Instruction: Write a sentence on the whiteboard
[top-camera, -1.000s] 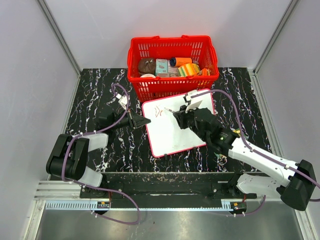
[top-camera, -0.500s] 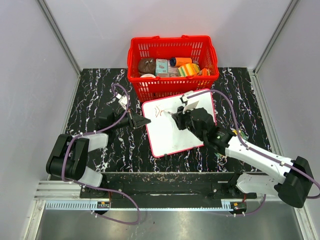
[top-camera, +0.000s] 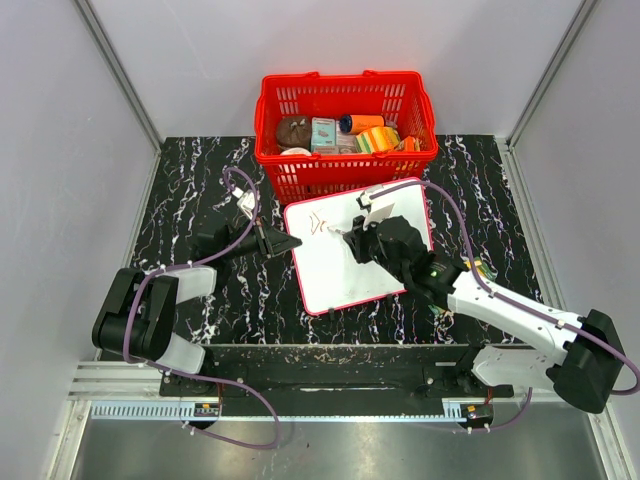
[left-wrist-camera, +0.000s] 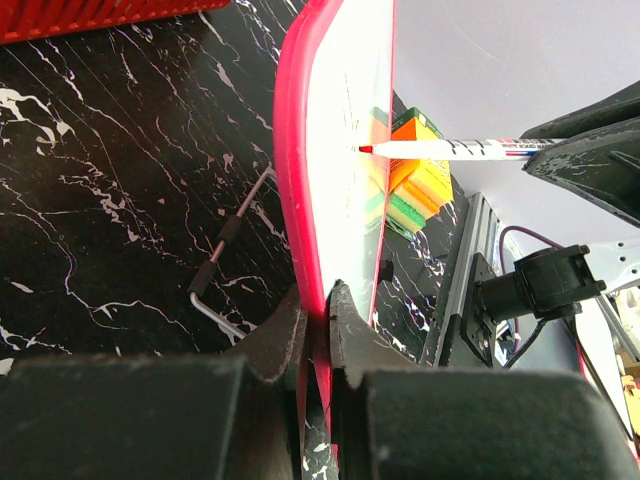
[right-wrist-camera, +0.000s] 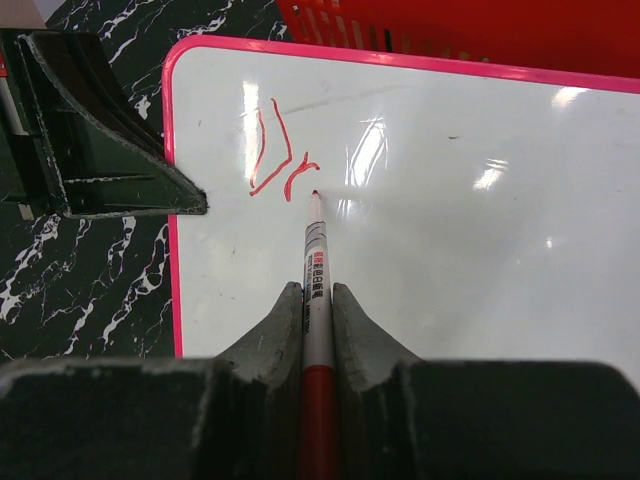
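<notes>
The whiteboard (top-camera: 352, 268), white with a pink-red rim, stands at a slant on the black marbled table in front of the basket. My left gripper (top-camera: 291, 243) is shut on the board's left rim (left-wrist-camera: 296, 190), one finger on each side of it (left-wrist-camera: 318, 305). My right gripper (top-camera: 356, 240) is over the board, shut on a slim red-and-white marker (right-wrist-camera: 316, 262). The marker's tip touches the white face (right-wrist-camera: 460, 270) just right of a few red strokes (right-wrist-camera: 272, 150). Those strokes, near the top left corner (top-camera: 316, 224), are all that shows of the sentence.
A red basket (top-camera: 345, 120) holding several items stands right behind the board. In the left wrist view a bent metal rod lies on the table beside the board, and a yellow, green and orange block (left-wrist-camera: 410, 178) shows beyond it. Grey walls close in the table.
My right arm has shifted slightly down with the marker, its tip staying by the red strokes. The left arm and the board have not moved.
</notes>
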